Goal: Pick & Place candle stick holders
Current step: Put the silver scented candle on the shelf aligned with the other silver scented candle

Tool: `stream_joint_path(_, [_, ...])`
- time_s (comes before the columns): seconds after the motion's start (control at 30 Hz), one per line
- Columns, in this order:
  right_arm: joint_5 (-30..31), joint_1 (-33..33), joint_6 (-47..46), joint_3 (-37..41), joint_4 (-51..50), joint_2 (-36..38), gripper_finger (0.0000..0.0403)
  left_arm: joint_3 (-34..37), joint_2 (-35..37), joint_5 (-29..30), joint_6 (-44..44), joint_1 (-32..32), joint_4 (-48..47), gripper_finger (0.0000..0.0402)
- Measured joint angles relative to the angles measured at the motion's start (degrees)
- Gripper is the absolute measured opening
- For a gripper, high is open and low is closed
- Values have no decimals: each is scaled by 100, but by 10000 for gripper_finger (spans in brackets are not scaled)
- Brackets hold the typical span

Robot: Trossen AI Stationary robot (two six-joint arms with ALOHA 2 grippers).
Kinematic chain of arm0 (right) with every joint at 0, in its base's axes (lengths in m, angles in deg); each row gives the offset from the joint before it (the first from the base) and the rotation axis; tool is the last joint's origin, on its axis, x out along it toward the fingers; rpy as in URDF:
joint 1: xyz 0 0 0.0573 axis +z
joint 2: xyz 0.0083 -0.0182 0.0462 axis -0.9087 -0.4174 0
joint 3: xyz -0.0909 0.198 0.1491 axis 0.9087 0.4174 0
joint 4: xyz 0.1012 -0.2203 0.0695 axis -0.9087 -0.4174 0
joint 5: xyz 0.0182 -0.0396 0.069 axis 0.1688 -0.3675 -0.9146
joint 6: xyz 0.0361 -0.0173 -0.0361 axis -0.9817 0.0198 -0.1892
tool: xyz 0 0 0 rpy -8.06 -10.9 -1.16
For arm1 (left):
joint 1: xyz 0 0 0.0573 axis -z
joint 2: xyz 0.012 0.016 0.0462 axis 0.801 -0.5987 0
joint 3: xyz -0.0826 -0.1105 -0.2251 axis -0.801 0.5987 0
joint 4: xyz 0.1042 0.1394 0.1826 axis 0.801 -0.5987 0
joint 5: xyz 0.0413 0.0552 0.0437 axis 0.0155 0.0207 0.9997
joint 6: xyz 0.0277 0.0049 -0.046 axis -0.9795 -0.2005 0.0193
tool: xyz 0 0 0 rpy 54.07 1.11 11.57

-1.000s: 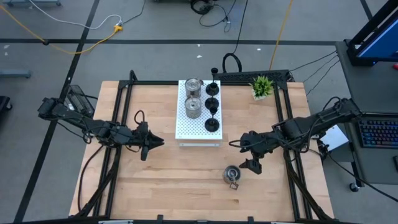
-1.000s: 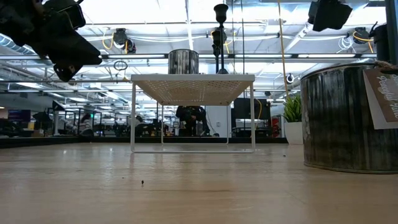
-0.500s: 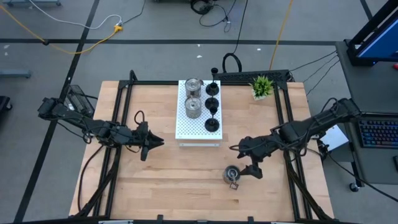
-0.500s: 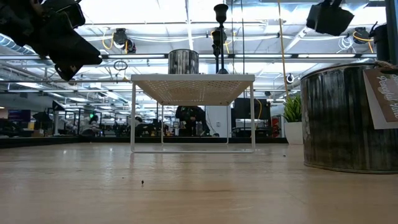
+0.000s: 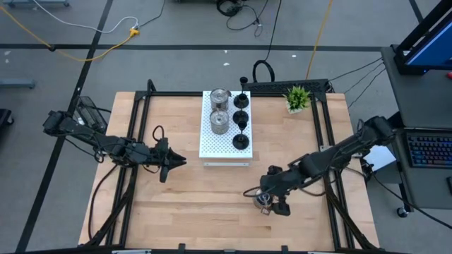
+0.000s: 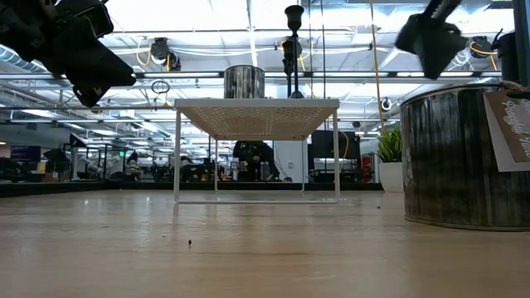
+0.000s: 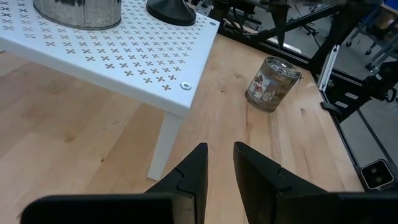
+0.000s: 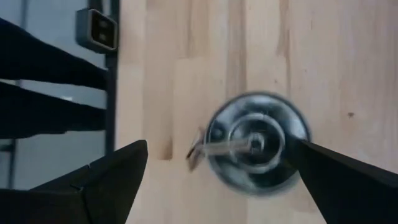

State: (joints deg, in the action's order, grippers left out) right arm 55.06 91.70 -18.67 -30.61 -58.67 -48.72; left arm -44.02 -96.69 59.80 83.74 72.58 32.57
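1. The right gripper [image 5: 265, 201] hangs directly over a lone silver candle stick holder [image 5: 263, 198] on the wooden table [image 5: 176, 204], at about 5 o'clock from the white perforated board [image 5: 212, 144].
2. In the right wrist view its two fingers [image 8: 106, 177] are spread wide on either side of that holder [image 8: 257, 143]; no contact is visible.
3. The lone holder stands upright, its long axis vertical and its open mouth facing up; a small tag [image 8: 194, 150] hangs off its side.
4. On the board, two more silver holders [image 5: 219, 99] stand upright in a line running from 12 to 6 o'clock.
5. Beside them, at their 3 o'clock, black holders [image 5: 241, 118] stand in a parallel row, stems vertical.
6. The left gripper [image 5: 178, 161] waits above the table at about 8 o'clock from the board, fingers [image 7: 189, 177] nearly together with a narrow gap, holding nothing.
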Motion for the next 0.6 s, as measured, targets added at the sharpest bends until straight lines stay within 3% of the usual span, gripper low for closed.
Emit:
stream_joint_path(0.17, [424, -30, 58, -322, -360, -381, 398, 0, 0, 0, 2, 0, -1, 81])
stream_joint_path(0.6, [404, -44, -126, -336, -318, -491, 397, 0, 0, 1, 2, 1, -9, 81])
